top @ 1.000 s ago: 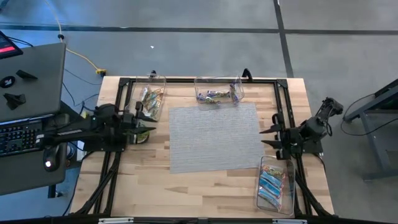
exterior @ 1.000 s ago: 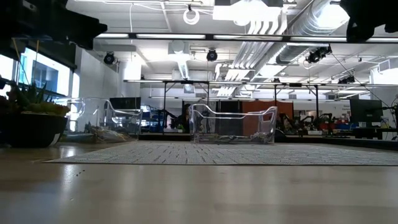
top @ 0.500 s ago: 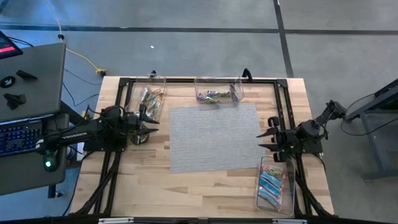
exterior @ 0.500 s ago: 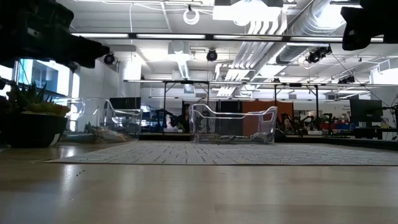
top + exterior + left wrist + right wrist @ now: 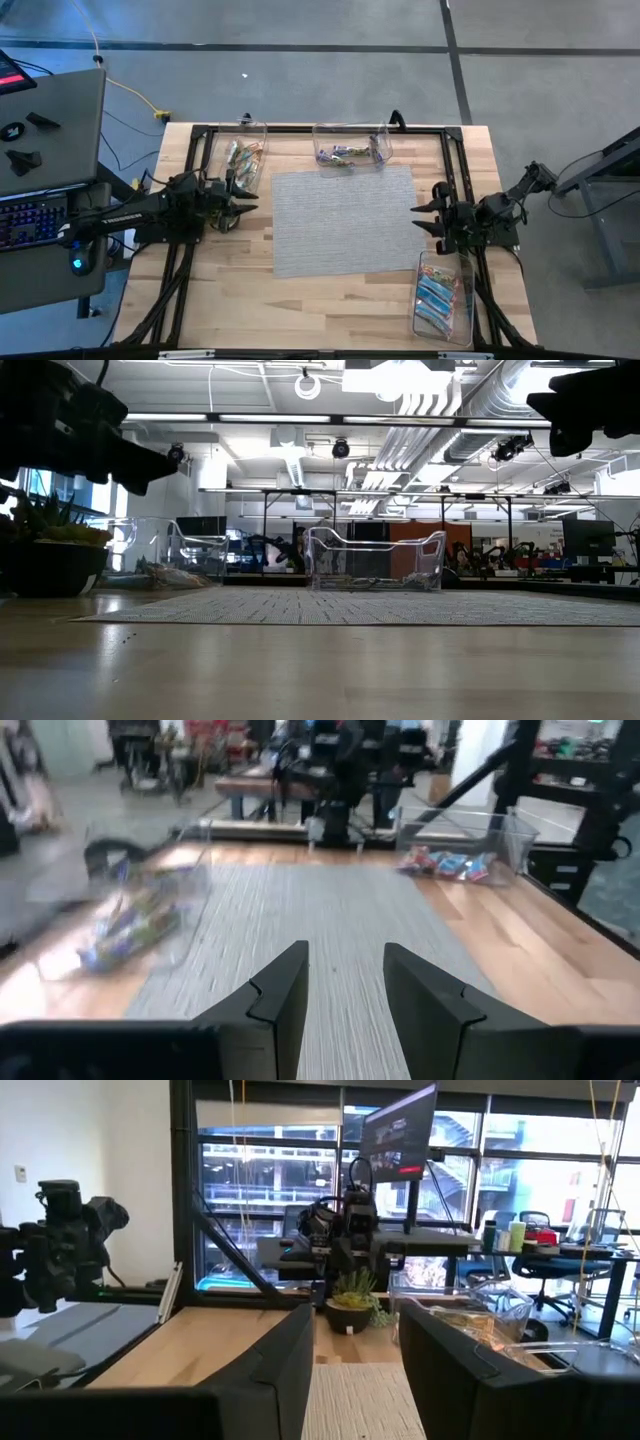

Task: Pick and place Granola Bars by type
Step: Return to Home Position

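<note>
Granola Bars (image 5: 440, 295) in blue wrappers fill a clear bin (image 5: 441, 340) near the right gripper (image 5: 420, 220), off to its side. Brown-orange bars (image 5: 243, 158) lie just beside the left gripper (image 5: 246, 200), and purple-silver bars (image 5: 343, 153) lie farther off, between both. Each gripper hovers with fingers spread, holding nothing. The high view shows all three groups. The low view shows little but clear bin walls. The left wrist view catches shiny blue wrappers.

The light wooden table (image 5: 340, 300) carries a grey woven mat (image 5: 345, 220) centrally, three clear plastic bins (image 5: 350, 127) near its edges, and a dark-potted green plant (image 5: 45, 555).
</note>
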Tool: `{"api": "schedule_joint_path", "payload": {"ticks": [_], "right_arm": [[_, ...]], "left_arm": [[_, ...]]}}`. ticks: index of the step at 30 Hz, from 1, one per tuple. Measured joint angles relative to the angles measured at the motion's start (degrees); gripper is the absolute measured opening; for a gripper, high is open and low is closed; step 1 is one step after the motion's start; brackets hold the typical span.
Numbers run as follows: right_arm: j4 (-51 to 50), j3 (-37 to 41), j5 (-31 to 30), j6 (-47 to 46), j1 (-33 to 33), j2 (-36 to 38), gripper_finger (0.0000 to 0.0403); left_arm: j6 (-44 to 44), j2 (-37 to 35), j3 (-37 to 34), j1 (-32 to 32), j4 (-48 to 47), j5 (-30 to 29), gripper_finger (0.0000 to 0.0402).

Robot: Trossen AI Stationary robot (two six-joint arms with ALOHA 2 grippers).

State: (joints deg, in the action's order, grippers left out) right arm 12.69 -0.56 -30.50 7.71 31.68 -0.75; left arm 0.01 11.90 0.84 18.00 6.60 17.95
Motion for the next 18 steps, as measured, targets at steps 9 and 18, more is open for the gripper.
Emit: {"api": "schedule_joint_path", "payload": {"ticks": [9, 18], "right_arm": [[-0.02, 0.02, 0.02, 0.08, 0.00, 0.00, 0.0134], [-0.02, 0.02, 0.02, 0.19, 0.00, -0.02, 0.0134]], "left_arm": [[-4.80, 0.04, -0.05, 0.00, -3.58, -1.00, 0.0127], [-4.80, 0.04, -0.09, -0.01, -3.57, -1.04, 0.0127]]}}
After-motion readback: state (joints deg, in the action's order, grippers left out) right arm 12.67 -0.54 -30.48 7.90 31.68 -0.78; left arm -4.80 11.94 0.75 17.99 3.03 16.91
